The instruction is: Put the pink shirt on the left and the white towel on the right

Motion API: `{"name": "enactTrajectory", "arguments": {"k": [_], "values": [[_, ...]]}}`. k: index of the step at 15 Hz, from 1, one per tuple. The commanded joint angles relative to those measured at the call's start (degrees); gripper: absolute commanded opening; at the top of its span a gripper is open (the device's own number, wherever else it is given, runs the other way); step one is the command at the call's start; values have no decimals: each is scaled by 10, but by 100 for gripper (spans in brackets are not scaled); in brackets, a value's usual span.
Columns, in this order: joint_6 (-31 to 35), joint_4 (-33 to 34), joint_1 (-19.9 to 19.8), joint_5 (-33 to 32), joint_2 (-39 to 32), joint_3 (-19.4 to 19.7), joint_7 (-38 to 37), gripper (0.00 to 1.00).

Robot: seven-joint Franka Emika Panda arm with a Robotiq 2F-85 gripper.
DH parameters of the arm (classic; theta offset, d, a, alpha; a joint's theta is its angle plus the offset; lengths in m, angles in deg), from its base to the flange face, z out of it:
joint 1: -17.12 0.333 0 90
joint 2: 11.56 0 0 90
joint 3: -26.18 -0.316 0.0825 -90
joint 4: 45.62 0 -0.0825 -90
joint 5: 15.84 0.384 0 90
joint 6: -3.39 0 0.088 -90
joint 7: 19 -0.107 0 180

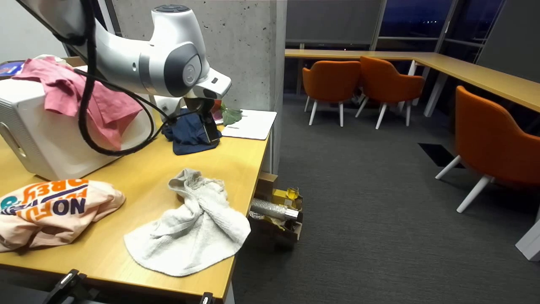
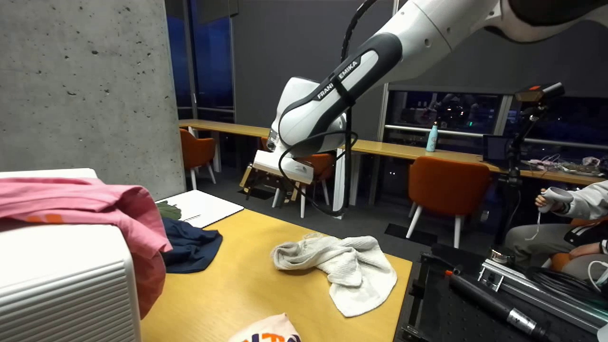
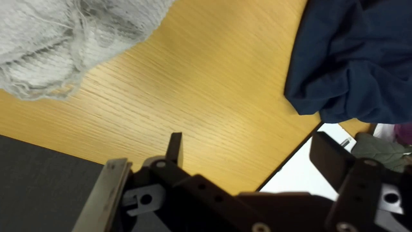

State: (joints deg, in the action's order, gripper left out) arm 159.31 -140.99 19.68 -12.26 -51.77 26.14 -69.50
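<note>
The gripper (image 3: pixel 244 146) is suspended above the table (image 1: pixel 238 164), near the right edge as seen in an exterior view, and its jaws are spread wide with nothing held between them. In that same view the white towel (image 1: pixel 194 228) is crumpled by the near right corner, its hem reaching the right edge, while the pale pink shirt (image 1: pixel 59 211), printed with letters, is bunched by the near edge to the left of it. If the task's sides are reckoned from there, the wanted order may be judged largely met; should another viewpoint be meant, the 2 could be placed the wrong way round. A mix-up could also be caused by the brighter pink cloth (image 1: pixel 101 99) draped over the white box (image 1: pixel 55 145), since the shirt might be sought there. If the gripper is lowered close to where it hangs, the navy cloth (image 1: pixel 190 135) could be pinched by mistake, or the white board (image 1: pixel 253 124) at the far right corner could be nudged over the edge. Loose threads at the frayed end of the towel could be snagged, and by a pull toward the right edge the whole towel could be drawn off; whether any hem overhangs there cannot be told.
</note>
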Motion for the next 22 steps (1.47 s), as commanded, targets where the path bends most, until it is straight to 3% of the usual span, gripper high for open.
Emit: {"name": "enactTrajectory", "arguments": {"k": [1, 7, 17, 22], "values": [[-53, 146, 2, 31, -90, -9, 65, 100], [-141, 326, 17, 44, -204, -20, 128, 100], [-280, 591, 33, 19, -364, -20, 166, 100], [-326, 666, 36, 20, -418, -19, 177, 100]]}}
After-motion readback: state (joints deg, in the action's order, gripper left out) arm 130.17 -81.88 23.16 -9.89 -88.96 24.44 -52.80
